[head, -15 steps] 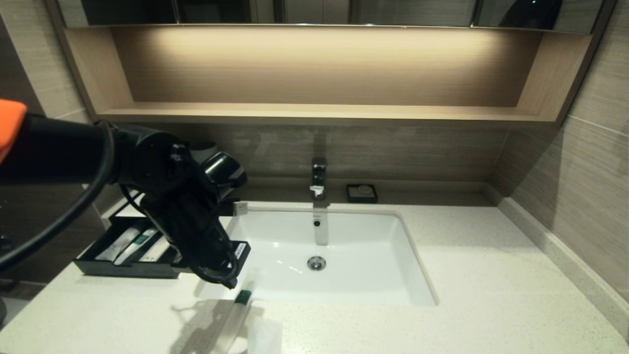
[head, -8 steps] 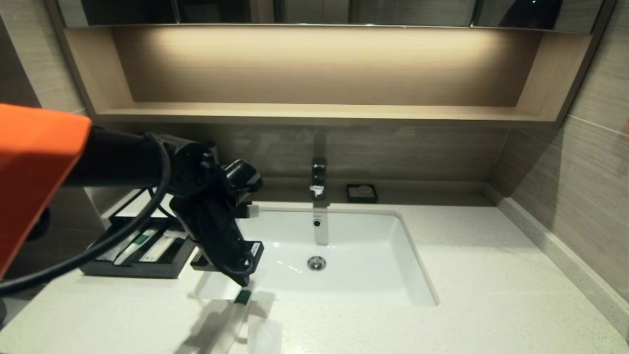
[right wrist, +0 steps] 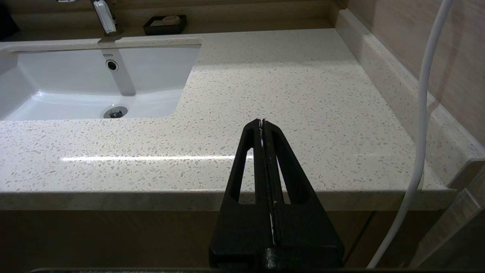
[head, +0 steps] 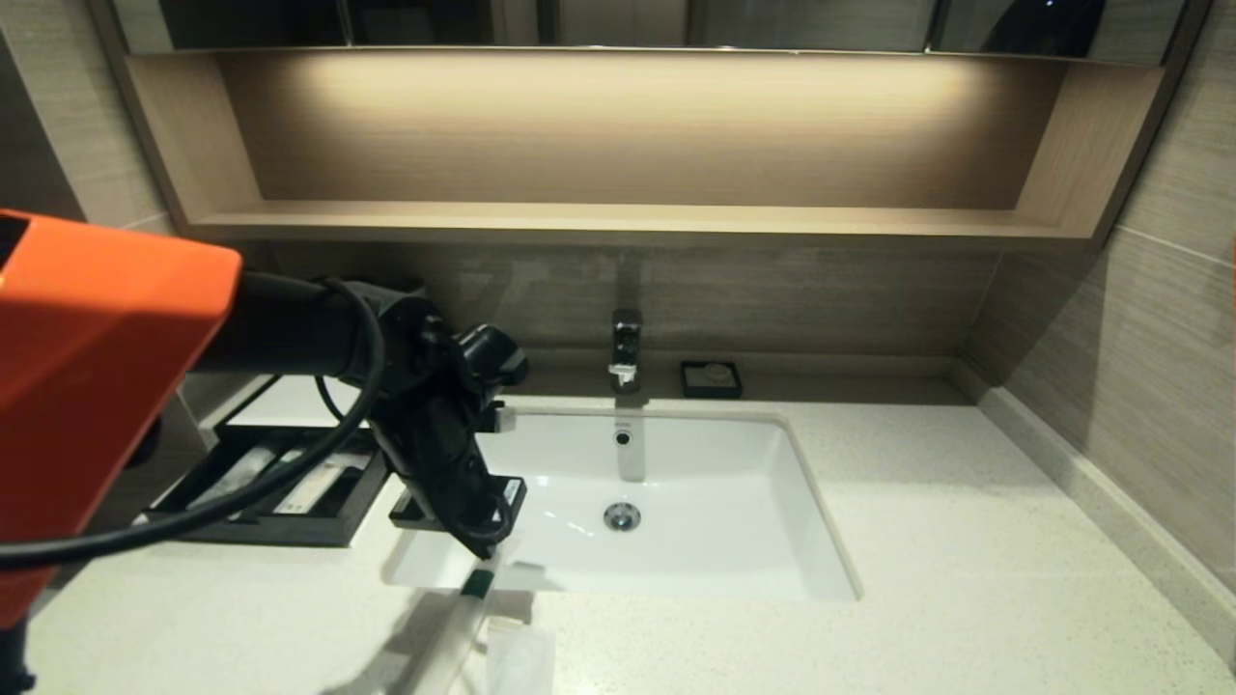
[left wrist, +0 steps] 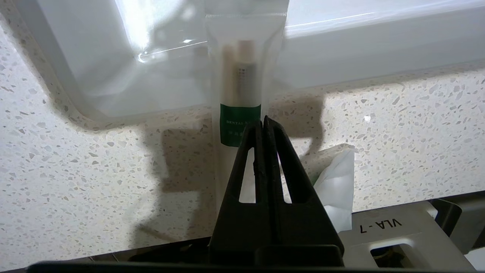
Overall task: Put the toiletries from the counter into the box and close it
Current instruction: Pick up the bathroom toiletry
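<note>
Left gripper [left wrist: 263, 123] angled down over green-labelled sachet [left wrist: 240, 129], fingers clenched, empty. Right gripper [right wrist: 262, 122] parked, fingers clenched. Box [head: 333, 526] drawer holds sachets.

I see lit tan wooden shelf [head: 618, 217] above, grey-brown striped wall tiles [head: 1159, 319] right, chrome faucet [head: 626, 349] behind.
</note>
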### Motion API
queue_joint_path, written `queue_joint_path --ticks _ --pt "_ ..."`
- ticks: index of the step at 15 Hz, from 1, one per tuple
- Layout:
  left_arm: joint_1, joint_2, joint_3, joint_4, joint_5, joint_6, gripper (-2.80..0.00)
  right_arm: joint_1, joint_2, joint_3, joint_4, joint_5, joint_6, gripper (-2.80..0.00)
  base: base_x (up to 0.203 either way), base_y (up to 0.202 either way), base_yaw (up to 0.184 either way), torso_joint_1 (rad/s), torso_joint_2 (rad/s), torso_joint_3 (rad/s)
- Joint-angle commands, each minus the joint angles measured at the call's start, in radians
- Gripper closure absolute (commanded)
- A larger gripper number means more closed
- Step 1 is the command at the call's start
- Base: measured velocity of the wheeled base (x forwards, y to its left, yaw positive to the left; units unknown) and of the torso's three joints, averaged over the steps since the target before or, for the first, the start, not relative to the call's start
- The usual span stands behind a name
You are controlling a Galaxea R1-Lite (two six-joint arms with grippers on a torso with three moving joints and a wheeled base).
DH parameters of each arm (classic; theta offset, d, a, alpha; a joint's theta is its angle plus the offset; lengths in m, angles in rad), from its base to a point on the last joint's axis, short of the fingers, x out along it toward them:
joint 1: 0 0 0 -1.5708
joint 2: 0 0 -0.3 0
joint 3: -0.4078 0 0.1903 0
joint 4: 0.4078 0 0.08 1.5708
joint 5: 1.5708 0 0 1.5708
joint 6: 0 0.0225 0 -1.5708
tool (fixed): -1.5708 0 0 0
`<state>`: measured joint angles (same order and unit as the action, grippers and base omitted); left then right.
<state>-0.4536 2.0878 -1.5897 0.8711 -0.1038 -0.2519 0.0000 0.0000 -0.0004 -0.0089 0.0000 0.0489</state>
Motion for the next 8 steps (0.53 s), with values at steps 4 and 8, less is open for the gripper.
queue_joint_path --ticks 4,8 --pt "0.000 0.025 -0.001 -0.014 0.019 0.006 -2.80 0.000 0.002 0.000 0.000 0.000 0.000 0.00 0.000 0.000 0.000 0.000 0.00 0.000" --pt "0.000 0.036 -0.002 -0.030 0.022 0.010 -2.80 0.000 0.002 -0.001 0.000 0.000 0.000 0.00 0.000 0.000 0.000 0.000 0.00 0.000"
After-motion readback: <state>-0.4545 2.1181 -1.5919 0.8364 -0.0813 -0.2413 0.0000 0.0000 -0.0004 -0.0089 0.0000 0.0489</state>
